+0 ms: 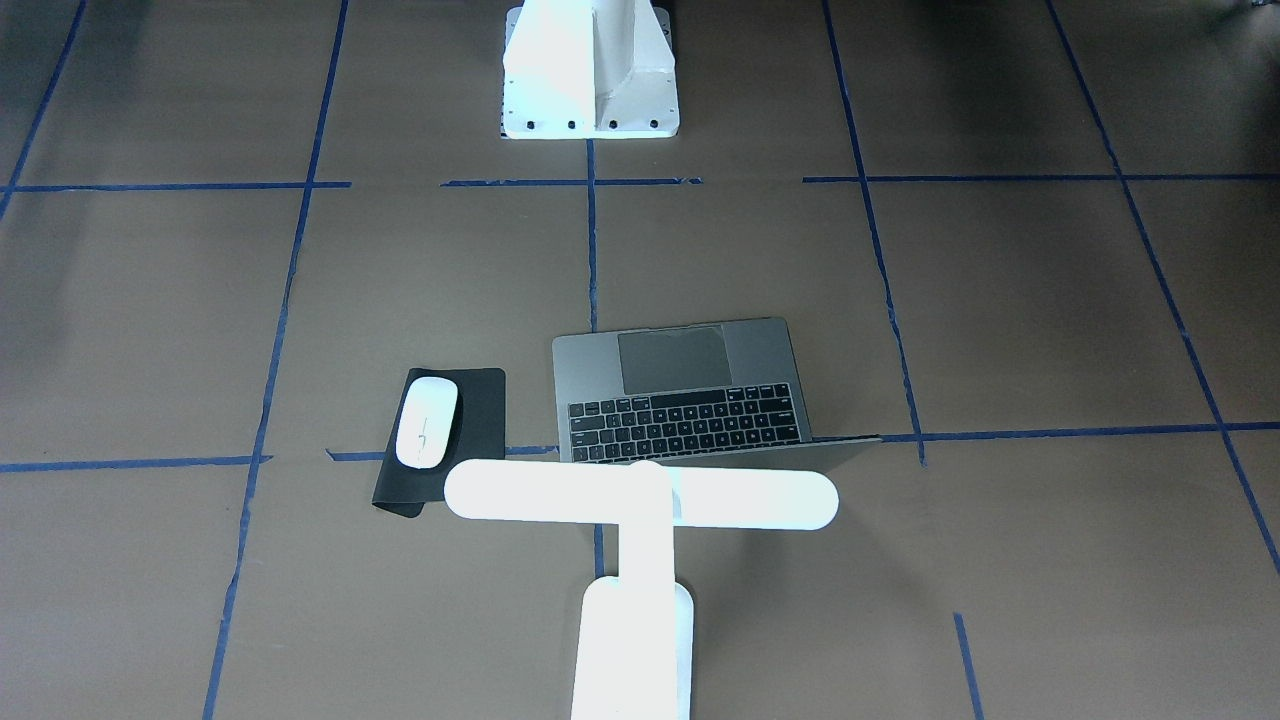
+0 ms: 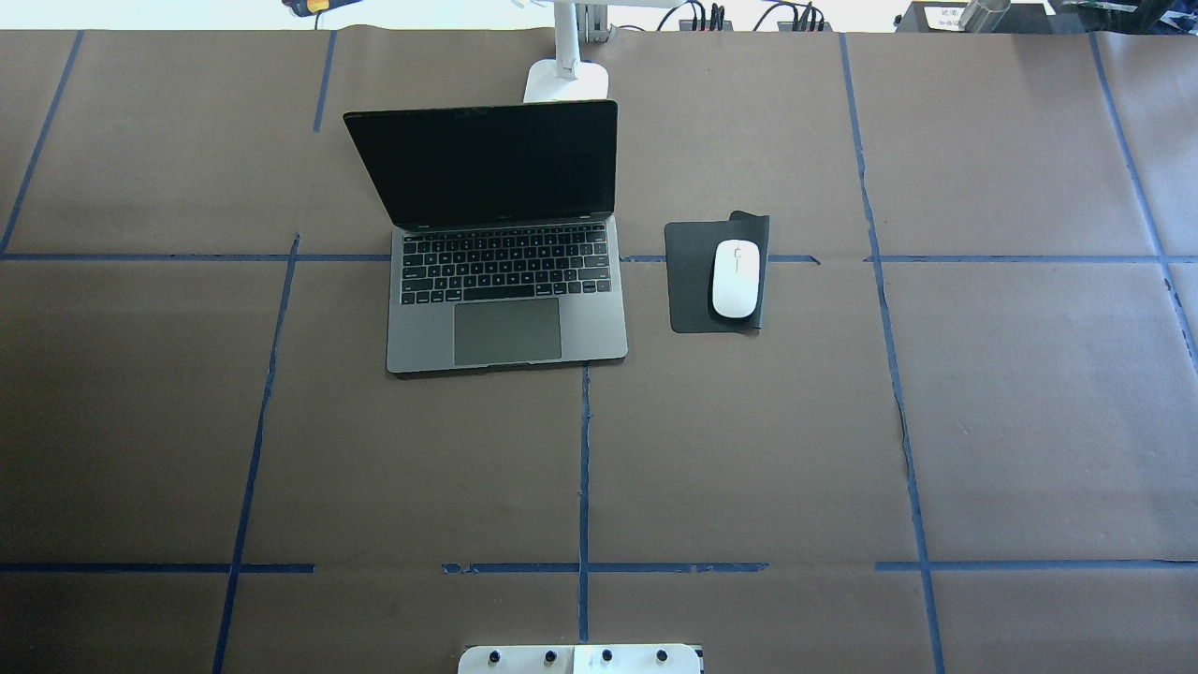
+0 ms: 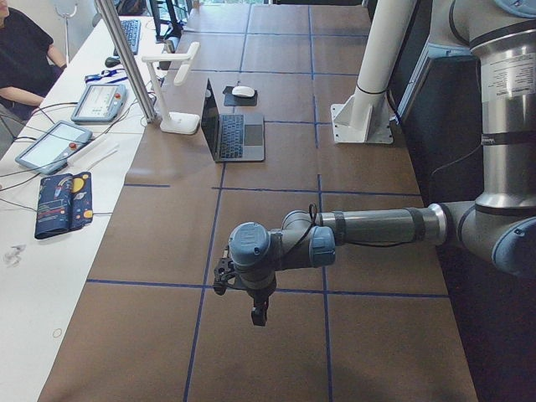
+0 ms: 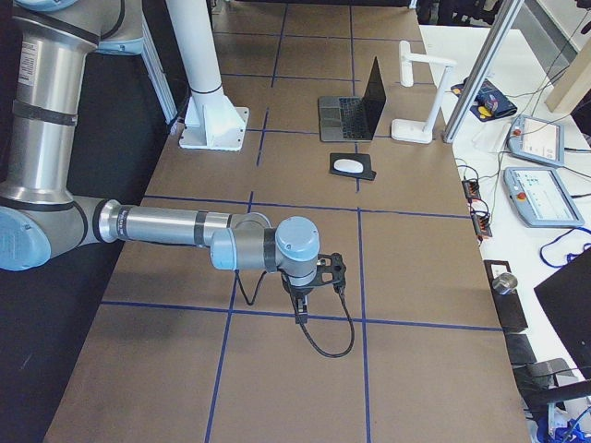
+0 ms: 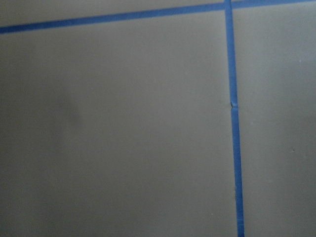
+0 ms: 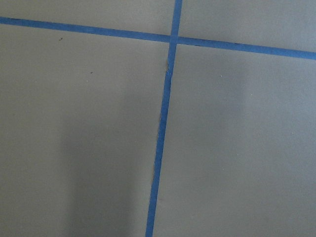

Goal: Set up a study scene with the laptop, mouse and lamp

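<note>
The slim dark-grey metal laptop (image 2: 505, 281) stands open in the middle of the table, well apart from both grippers. Its dark screen is upright and its black keys and trackpad face the robot. The small flat white oval mouse (image 2: 735, 279) lies on a thin black rectangular mat (image 2: 691, 281) just beside the laptop, on the side toward the right gripper (image 4: 301, 312) and so nearer to it than to the left gripper (image 3: 260, 316). The bright white T-shaped desk lamp (image 1: 640, 495) stands behind the laptop's screen, farther from the robot. Its rounded base (image 2: 564, 82) is on the table and its long bar head reaches over the top edge of the screen. Each gripper hangs over a bare end of the brown-paper table (image 2: 842, 449) with its blue tape lines, the left one over the robot's left end and the right one over the robot's right end, and each seems to point downward. Only the side cameras show them, small and dark, so I cannot tell how far their jaws stand apart; nothing is seen held. The wrist cameras show only paper and tape. A white bolted pedestal (image 1: 590, 70) stands at the robot's edge of the table, between the two arms.
</note>
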